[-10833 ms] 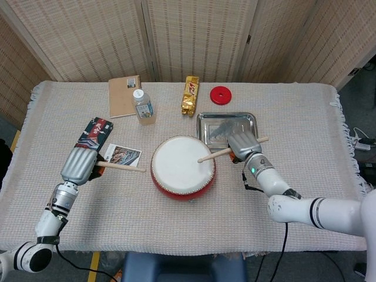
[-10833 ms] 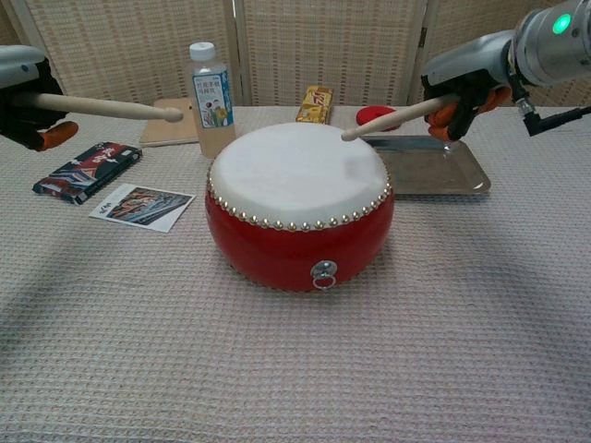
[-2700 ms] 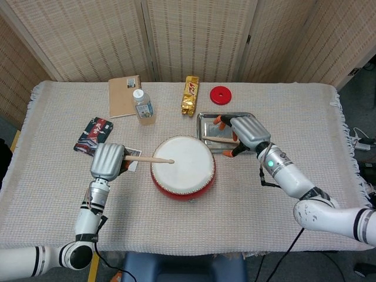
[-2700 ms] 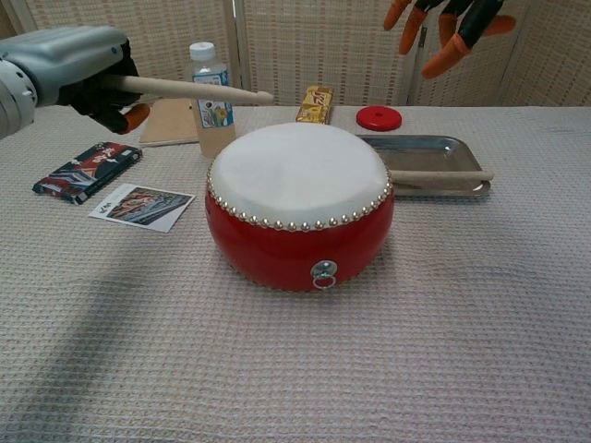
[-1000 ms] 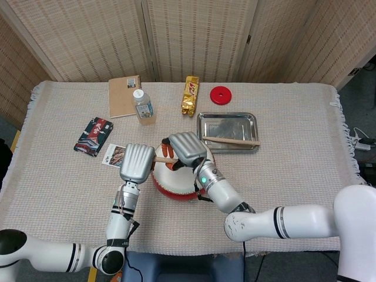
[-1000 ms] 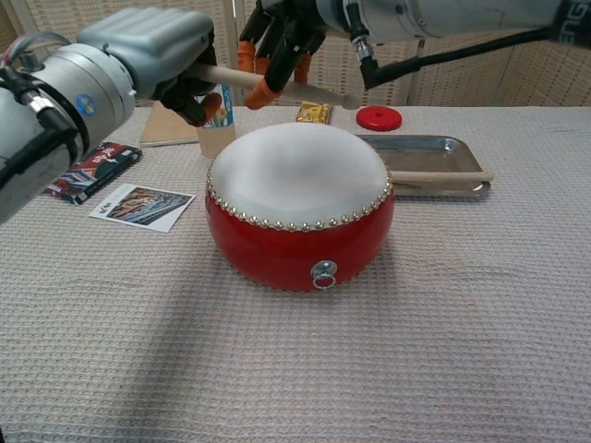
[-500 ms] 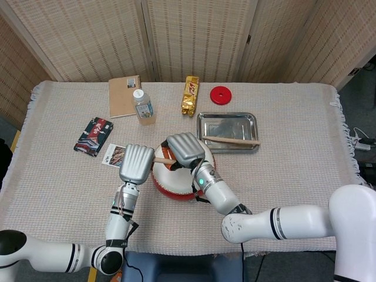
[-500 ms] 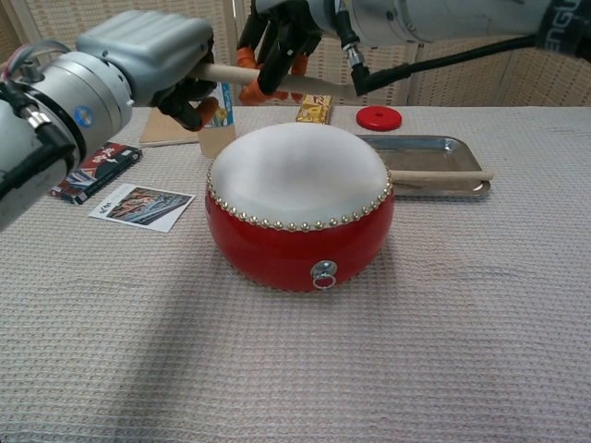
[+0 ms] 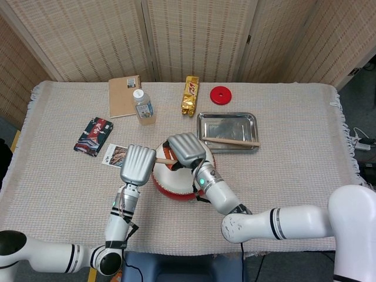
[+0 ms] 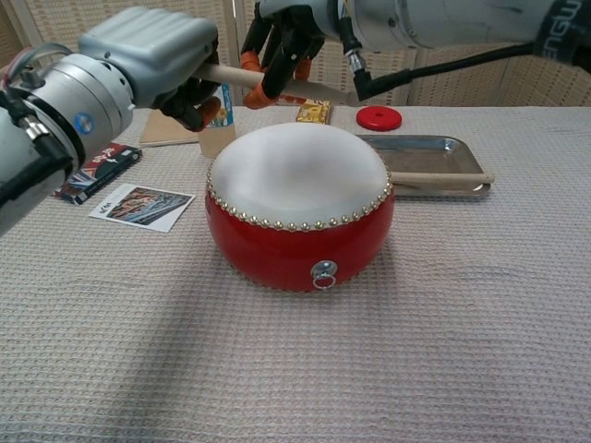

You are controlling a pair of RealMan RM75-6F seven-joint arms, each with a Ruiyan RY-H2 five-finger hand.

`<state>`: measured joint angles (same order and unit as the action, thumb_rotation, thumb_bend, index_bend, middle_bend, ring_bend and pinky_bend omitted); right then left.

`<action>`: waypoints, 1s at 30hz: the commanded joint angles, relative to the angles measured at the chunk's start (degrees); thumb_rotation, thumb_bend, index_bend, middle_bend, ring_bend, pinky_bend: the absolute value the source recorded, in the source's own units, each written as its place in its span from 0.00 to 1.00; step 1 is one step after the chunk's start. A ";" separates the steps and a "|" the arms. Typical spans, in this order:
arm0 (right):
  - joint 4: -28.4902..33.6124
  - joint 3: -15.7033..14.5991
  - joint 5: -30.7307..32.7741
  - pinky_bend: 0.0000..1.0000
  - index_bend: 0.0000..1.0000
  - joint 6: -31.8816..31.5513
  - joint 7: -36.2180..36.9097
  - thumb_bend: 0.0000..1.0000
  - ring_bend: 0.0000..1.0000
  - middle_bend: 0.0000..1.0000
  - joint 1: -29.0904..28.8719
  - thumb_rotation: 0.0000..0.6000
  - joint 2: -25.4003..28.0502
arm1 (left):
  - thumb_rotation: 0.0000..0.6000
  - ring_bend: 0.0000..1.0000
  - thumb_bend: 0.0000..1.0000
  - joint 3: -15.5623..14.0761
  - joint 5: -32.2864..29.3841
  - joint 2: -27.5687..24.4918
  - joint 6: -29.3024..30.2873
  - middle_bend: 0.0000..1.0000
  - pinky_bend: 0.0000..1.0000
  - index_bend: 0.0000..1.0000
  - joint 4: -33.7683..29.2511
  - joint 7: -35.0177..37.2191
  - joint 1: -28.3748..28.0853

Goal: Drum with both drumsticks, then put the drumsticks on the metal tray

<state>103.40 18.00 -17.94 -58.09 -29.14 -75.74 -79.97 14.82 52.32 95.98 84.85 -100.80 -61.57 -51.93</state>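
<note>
The red drum with a white skin stands mid-table; in the head view both hands cover most of the drum. My left hand grips one drumstick by its handle, level above the skin. My right hand reaches across from the right and curls its orange-tipped fingers around that stick's middle. The second drumstick lies along the near side of the metal tray, right of the drum, with no hand near it.
Behind the drum are a bottle, a brown notebook, a gold snack pack and a red disc. A dark packet and a picture card lie left.
The right hand left its stick on the tray and crossed over the drum to the left hand's stick. Over the last second both hands have barely shifted.
</note>
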 commanded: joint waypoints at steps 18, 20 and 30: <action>-0.10 0.20 0.83 0.53 0.88 -1.61 -3.00 0.45 0.62 0.81 0.04 1.00 -0.52 | 1.00 0.21 0.35 0.60 -0.17 -1.28 -1.67 0.25 0.45 0.10 -1.56 0.29 0.64; -0.23 0.07 1.13 0.53 0.88 -1.80 -3.56 0.45 0.62 0.81 -0.04 1.00 -0.61 | 1.00 0.18 0.35 0.68 0.18 -1.35 -1.63 0.21 0.42 0.07 -1.62 0.56 0.68; -0.36 -0.76 1.14 0.55 0.91 -2.31 -5.24 0.45 0.64 0.82 0.46 1.00 -0.56 | 1.00 0.12 0.35 1.04 0.01 -2.41 -2.25 0.15 0.36 0.02 -2.02 0.48 0.75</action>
<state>103.05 17.26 -16.78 -60.38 -34.36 -75.30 -80.54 15.84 52.36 93.61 82.63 -102.81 -61.12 -51.20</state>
